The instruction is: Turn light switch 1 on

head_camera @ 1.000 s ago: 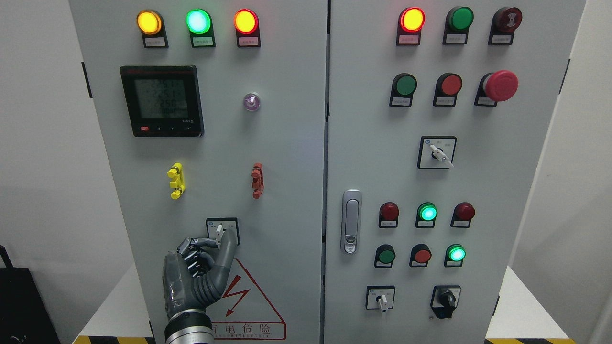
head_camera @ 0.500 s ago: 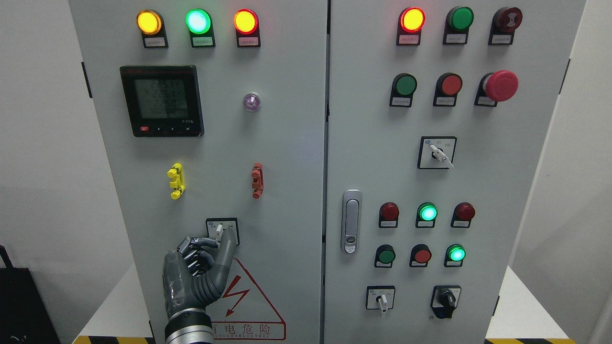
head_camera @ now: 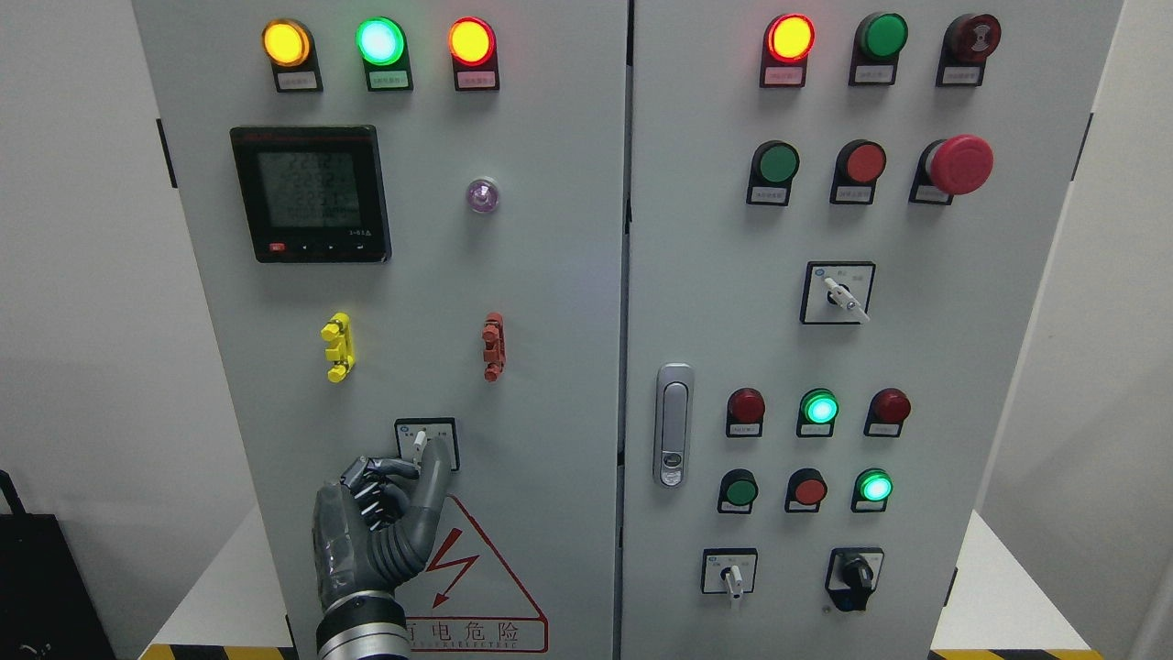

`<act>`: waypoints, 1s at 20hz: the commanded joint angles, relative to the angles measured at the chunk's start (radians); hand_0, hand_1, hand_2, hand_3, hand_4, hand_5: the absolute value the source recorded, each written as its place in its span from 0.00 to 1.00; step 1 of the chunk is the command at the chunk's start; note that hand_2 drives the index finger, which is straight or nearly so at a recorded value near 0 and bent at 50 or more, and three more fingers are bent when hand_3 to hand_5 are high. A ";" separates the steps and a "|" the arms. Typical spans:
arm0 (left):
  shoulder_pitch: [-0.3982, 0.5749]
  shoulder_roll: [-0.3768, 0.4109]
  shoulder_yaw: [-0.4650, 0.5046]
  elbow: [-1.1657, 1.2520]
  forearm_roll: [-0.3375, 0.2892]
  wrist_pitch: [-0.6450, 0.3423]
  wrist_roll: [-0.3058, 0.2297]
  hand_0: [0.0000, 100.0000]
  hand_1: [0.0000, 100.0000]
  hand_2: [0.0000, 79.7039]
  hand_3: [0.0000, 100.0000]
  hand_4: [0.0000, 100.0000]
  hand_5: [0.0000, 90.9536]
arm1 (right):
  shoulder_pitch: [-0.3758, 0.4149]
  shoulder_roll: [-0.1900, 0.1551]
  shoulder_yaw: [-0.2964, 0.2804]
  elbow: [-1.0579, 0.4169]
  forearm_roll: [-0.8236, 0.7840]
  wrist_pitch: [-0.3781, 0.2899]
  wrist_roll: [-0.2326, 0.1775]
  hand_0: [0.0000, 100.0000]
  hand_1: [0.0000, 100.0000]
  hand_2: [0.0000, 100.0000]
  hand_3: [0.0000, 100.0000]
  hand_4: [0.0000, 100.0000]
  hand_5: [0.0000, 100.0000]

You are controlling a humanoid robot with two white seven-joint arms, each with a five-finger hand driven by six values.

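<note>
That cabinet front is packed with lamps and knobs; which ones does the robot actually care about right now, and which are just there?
In the job:
- left robot hand, fingers pinched at the knob
- white selector switch on the left door

Just there:
- digital meter
- three lit lamps above it
- red mushroom button
- door latch
- other selector switches on the right door

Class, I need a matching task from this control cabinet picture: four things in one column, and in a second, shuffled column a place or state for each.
Things
1. emergency stop button
2. digital meter
3. door handle
4. left robot hand

Places or states
A. fingers at the small selector switch
B. upper left door
C. upper right, red mushroom head
D. inner edge of the right door

Pairs: 1-C, 2-B, 3-D, 4-A
</note>
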 commanded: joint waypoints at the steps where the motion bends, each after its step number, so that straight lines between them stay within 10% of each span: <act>1: -0.003 -0.001 0.000 0.001 0.000 0.000 0.000 0.18 0.49 0.76 0.98 0.98 0.94 | 0.000 -0.001 -0.001 0.000 0.000 -0.001 -0.001 0.00 0.00 0.00 0.00 0.00 0.00; 20: -0.003 -0.001 0.000 0.001 -0.003 0.000 0.000 0.26 0.46 0.76 0.98 0.98 0.94 | 0.000 0.000 0.000 0.000 0.000 -0.001 0.001 0.00 0.00 0.00 0.00 0.00 0.00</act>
